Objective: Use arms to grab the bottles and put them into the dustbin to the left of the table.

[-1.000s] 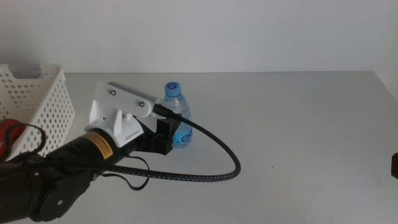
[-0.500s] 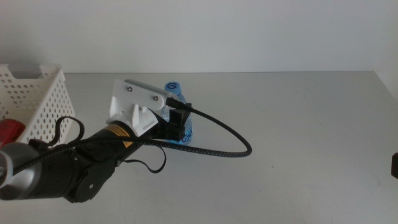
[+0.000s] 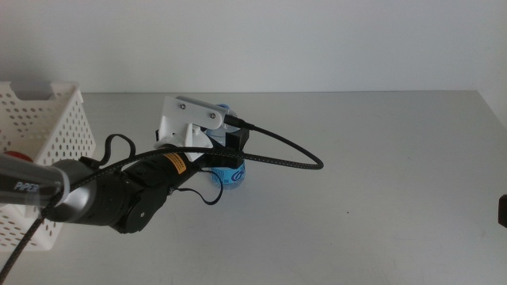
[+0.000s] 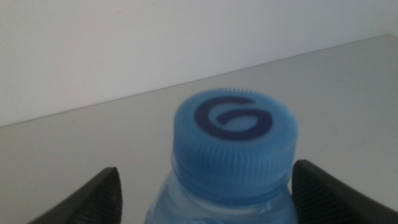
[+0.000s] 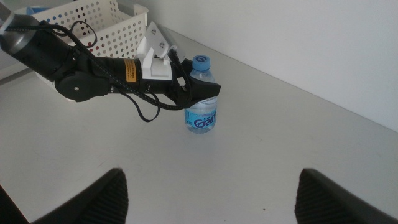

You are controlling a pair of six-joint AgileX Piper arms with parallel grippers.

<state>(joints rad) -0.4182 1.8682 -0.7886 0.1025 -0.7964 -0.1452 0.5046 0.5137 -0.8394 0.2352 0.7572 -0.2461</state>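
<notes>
A small clear water bottle [image 3: 232, 176] with a blue cap [image 4: 235, 140] and blue label stands upright mid-table. My left gripper [image 4: 205, 180] is open, one dark jaw on each side of the bottle just below the cap. In the middle view the arm's white camera mount [image 3: 190, 120] hides the bottle's top. The right wrist view shows the same bottle [image 5: 201, 106] with the left arm against it. The white perforated dustbin [image 3: 43, 119] stands at the left edge, something red [image 3: 6, 153] showing inside. My right gripper [image 5: 211, 186] is open and holds nothing, well back from the bottle.
A thick black cable [image 3: 293, 154] loops from the left arm over the table to the right of the bottle. A dark bit of the right arm [image 3: 502, 210] shows at the picture's right edge. The grey table [image 3: 380, 158] ends at a white wall behind.
The left arm has pushed forward and to the right, so its jaws now straddle the bottle and its mount covers the cap. The bottle still stands in the same place.
</notes>
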